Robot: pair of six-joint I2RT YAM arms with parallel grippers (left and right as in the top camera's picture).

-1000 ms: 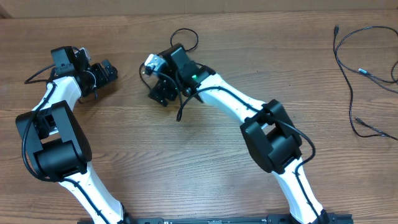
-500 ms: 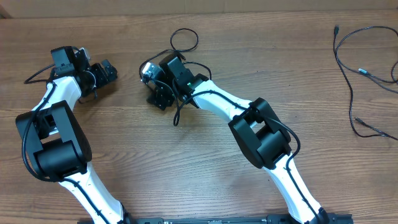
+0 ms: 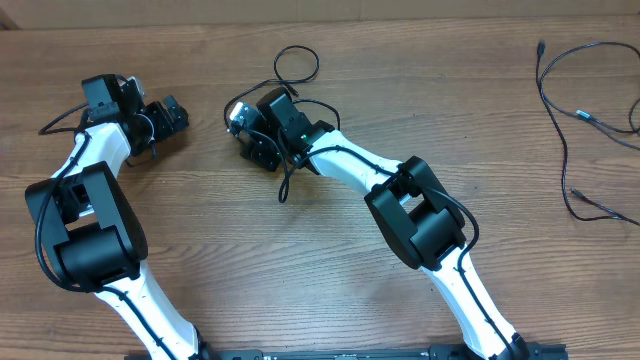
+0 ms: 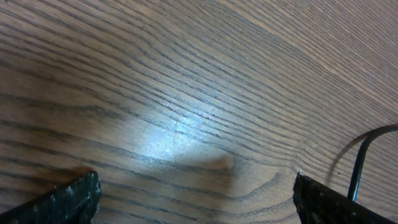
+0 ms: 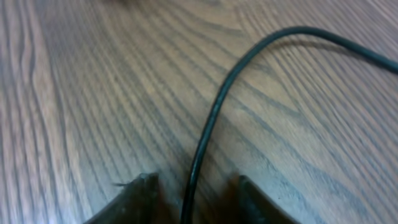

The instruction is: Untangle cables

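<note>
A thin black cable [image 3: 297, 62] loops at the table's far middle and trails down past my right gripper [image 3: 252, 140]. In the right wrist view that cable [image 5: 214, 118] runs straight between the two fingers [image 5: 140, 196], with a narrow gap showing on each side. The right gripper [image 5: 196, 194] stands partly closed around it, low over the wood. More cables [image 3: 575, 110] lie spread at the far right edge, apart from both arms. My left gripper [image 3: 165, 118] sits at the far left, wide open [image 4: 196, 196] over bare wood with nothing between its fingers.
A thin black cord [image 4: 360, 162] curves past the left gripper's right finger; I cannot tell whose it is. The right arm's white links [image 3: 350, 165] stretch diagonally across the table's middle. The left arm [image 3: 85, 200] is folded up along the left side.
The right gripper moved down toward the cable and its jaws narrowed around it. The left arm has not moved.
</note>
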